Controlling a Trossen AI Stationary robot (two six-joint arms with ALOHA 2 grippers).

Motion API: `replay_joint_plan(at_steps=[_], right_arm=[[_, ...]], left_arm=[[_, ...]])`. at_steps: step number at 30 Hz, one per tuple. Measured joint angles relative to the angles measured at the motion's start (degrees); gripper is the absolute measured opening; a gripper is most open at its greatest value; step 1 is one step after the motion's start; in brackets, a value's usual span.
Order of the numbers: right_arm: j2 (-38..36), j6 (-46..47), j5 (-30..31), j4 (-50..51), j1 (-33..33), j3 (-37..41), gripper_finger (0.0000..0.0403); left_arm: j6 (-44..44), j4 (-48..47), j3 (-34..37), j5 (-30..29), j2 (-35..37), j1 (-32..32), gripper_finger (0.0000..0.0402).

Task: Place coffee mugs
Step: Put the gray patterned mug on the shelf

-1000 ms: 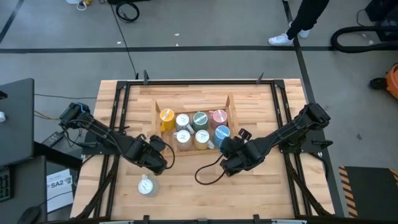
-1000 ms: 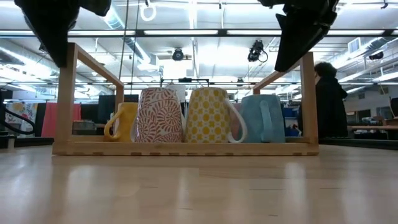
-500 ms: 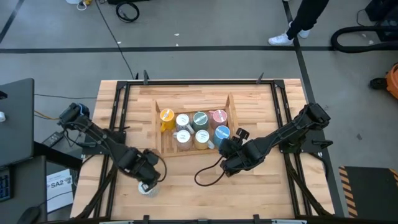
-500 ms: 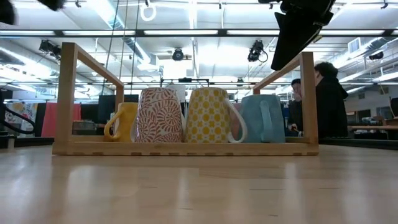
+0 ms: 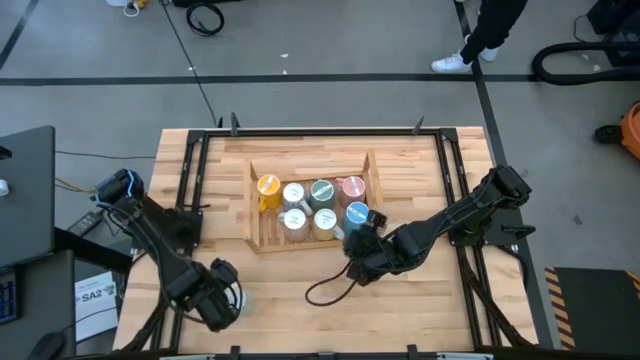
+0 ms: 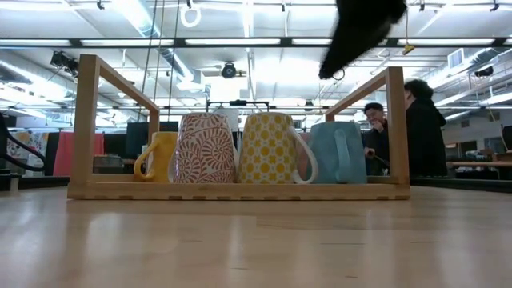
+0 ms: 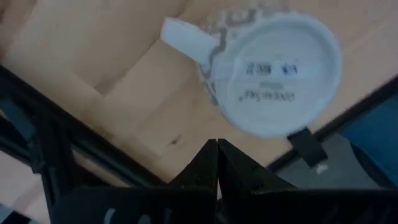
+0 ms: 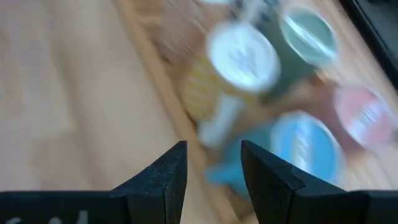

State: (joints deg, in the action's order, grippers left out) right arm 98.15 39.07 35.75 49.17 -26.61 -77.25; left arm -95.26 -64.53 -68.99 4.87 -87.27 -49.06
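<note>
- My left jaws [image 5: 222, 308], pressed together, hover over the last mug [image 7: 273, 74], upturned at the bench's [image 5: 300, 275] near-left edge.
- They should spread first, then straddle its wall.
- My right jaws [image 8: 211, 168] stand apart, empty, beside the tray [image 5: 256, 225] holding seven mugs [image 5: 312, 205].

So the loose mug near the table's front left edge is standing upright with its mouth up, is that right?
Not quite. That mug near the front left edge is upside down: the left wrist view shows its flat labelled base facing up, beyond the shut left gripper.
</note>
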Motion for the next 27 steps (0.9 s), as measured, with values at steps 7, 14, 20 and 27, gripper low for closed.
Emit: replay_joint_plan(at_steps=[7, 14, 20, 27], right_arm=[[0.11, -15.49, -6.90, -21.51, 0.47, 0.02, 0.0156], [0.15, -23.01, -13.03, -37.09, 1.79, 0.02, 0.0156], [0.20, -24.61, -14.86, -39.30, 2.01, 0.02, 0.0156], [0.20, -24.06, -14.60, -40.62, 1.16, 0.02, 0.0156]], left_arm=[[-1.60, -1.21, 0.00, -0.77, -2.31, -2.24, 0.0013], [-1.58, -2.09, 0.00, -0.82, -2.84, -2.31, 0.0013], [-1.56, -2.79, 0.00, -1.05, -2.83, -2.14, 0.0013], [-1.54, -2.71, 0.00, -1.20, -2.83, -2.12, 0.0013]])
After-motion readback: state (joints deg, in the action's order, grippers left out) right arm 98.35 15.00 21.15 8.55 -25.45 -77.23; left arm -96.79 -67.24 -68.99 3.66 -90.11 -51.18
